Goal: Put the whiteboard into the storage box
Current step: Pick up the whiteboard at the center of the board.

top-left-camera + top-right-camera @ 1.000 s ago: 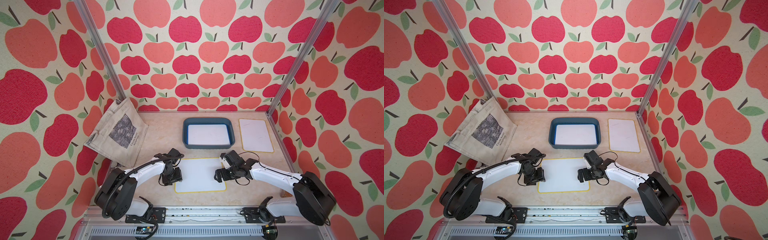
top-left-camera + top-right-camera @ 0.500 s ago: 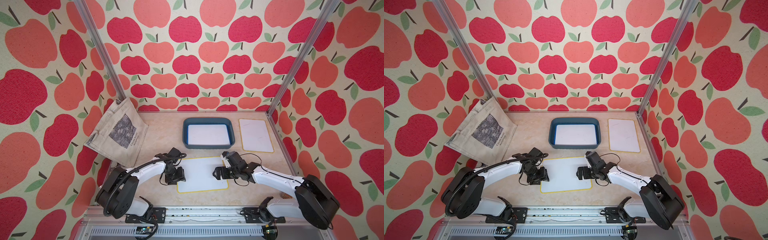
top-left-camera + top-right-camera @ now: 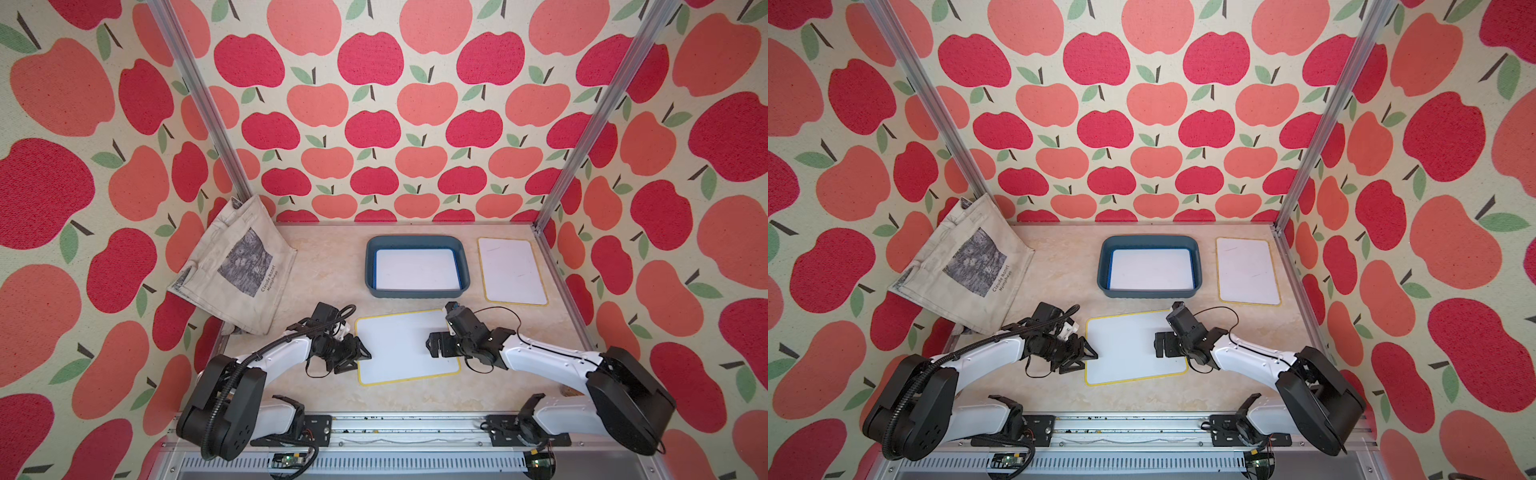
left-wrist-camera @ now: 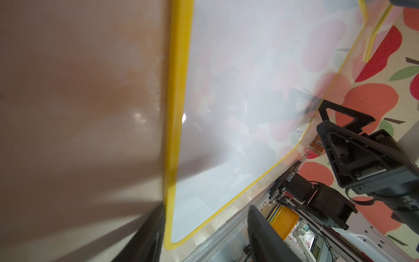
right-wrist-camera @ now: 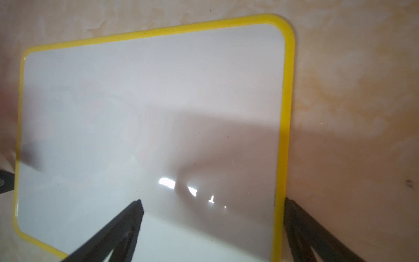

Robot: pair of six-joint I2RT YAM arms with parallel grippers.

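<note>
Facing across yellow-framed whiteboard [image 3: 399,349], left tool [image 3: 363,360] jaws apart, right tool [image 3: 430,345] jaws apart

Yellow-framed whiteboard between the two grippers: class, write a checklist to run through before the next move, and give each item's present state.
1. Left gripper open at the edge of the yellow-framed whiteboard: ok.
2. Right gripper open over the board: ok.
3. Board held: not ok, neither gripper grips it.
4. Board square with the storage box: not ok, it lies skewed.
5. Box empty: not ok, a blue-framed whiteboard lies inside.
</note>
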